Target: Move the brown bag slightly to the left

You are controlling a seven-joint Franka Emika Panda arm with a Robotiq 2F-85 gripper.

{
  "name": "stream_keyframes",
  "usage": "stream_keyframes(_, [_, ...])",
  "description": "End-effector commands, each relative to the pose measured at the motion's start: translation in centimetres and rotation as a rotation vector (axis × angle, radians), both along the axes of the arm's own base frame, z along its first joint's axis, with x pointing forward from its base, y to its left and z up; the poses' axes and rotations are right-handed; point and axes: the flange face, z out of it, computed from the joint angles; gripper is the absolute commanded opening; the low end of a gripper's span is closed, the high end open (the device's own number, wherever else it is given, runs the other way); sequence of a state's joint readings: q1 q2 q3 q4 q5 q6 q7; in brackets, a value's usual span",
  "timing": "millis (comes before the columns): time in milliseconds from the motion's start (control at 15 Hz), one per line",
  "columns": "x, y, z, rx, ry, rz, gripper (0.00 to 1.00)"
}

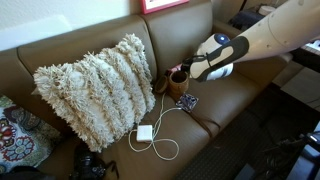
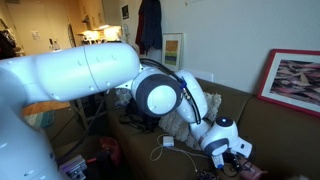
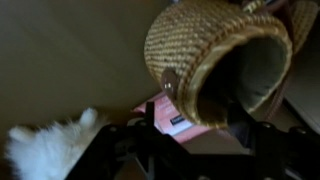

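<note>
The brown bag (image 1: pixel 176 82) is a small woven cup with a dark mouth. It stands on the brown couch seat (image 1: pixel 225 100) just right of the shaggy pillow (image 1: pixel 95 88). In the wrist view the brown bag (image 3: pixel 200 45) fills the upper right, its mouth towards the camera. My gripper (image 1: pixel 190 73) reaches in from the right at the bag's rim. In the wrist view my gripper (image 3: pixel 198 135) shows dark fingers spread apart either side of the bag's lower rim, with a gap on the left, so it looks open. In an exterior view my gripper (image 2: pixel 238 156) hides the bag.
A flat dark patterned square (image 1: pixel 188 101) lies just in front of the bag. A white charger (image 1: pixel 145 133) with a looping cable lies on the seat. A black camera (image 1: pixel 90 165) and a patterned cushion (image 1: pixel 15 130) sit at the front. A framed picture (image 2: pixel 295 82) leans on the couch back.
</note>
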State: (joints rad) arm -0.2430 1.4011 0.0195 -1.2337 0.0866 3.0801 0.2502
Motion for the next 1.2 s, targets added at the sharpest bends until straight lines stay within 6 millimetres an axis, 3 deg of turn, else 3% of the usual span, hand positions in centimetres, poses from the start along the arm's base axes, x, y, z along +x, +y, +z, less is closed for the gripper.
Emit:
stream_keyframes(0, [-0.9, -2.4, 7.4, -0.004, -0.064, 0.024, 1.00])
stream_keyframes(467, [-2.5, -8.2, 21.9, -0.039, -0.104, 0.045, 1.00])
stream_keyframes(800, [-6.1, -12.8, 32.2, -0.073, -0.056, 0.038, 1.00])
stream_keyframes(1000, [-9.6, -14.1, 35.7, -0.117, 0.070, 0.035, 1.00])
stream_keyframes(1133, [-10.9, -14.7, 36.0, -0.157, 0.165, 0.031, 1.00])
